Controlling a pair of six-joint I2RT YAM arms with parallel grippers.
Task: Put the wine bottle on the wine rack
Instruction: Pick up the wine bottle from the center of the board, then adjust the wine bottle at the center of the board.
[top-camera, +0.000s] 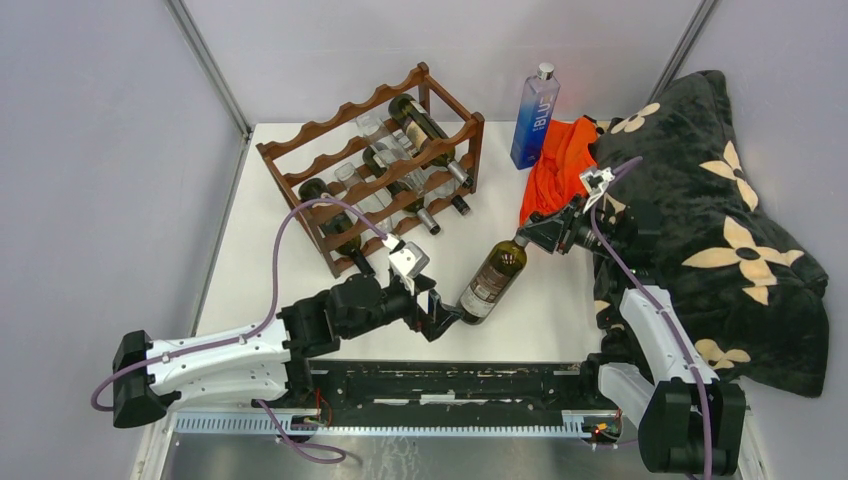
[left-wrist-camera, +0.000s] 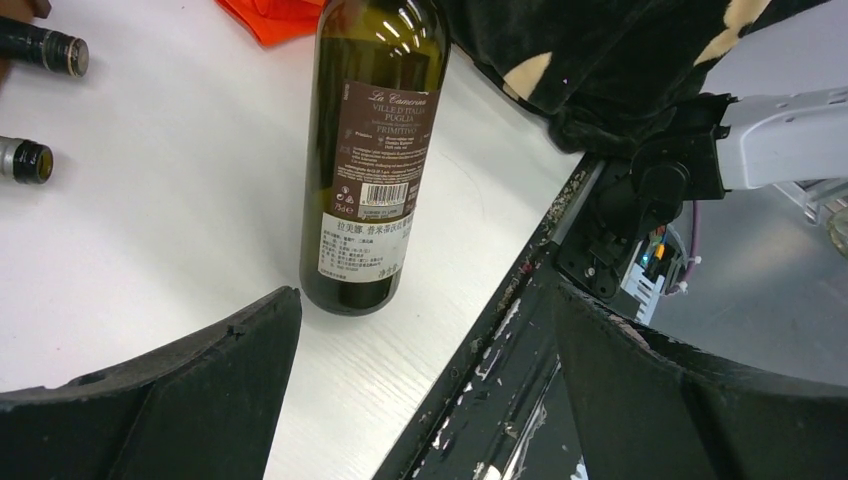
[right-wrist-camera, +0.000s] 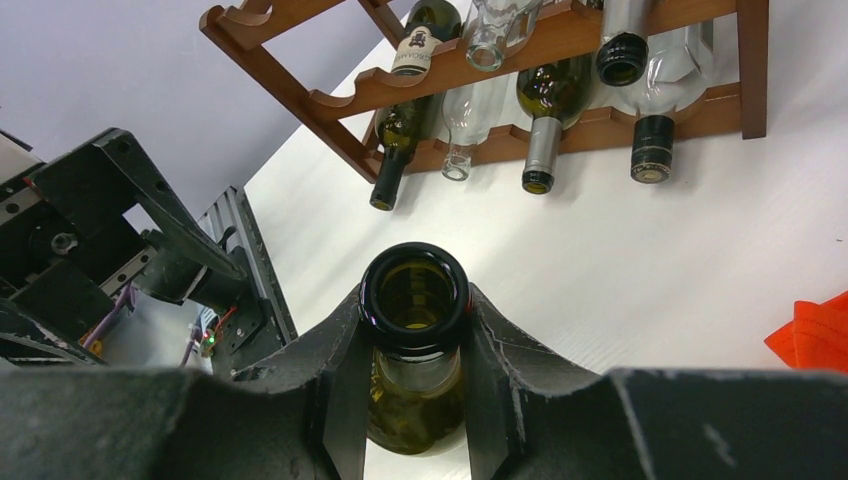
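Standing at the back left of the smooth white table (top-camera: 260, 270), the reddish-brown wooden rack (right-wrist-camera: 290, 92) shows wavy scalloped rails and straight posts, with several glass bottles (top-camera: 420, 130) lying in it. In front of it, the left gripper (left-wrist-camera: 425, 295) spreads its blunt black fingers wide and empty, just short of the round base of the wine bottle (top-camera: 492, 280). This dark green, brown-labelled bottle leans tilted over the table, apart from the rack. The right gripper (right-wrist-camera: 415, 335) is clamped tight around its open neck. Beyond lie a crumpled orange cloth (top-camera: 560, 165) and a plush black flowered blanket (top-camera: 720, 200).
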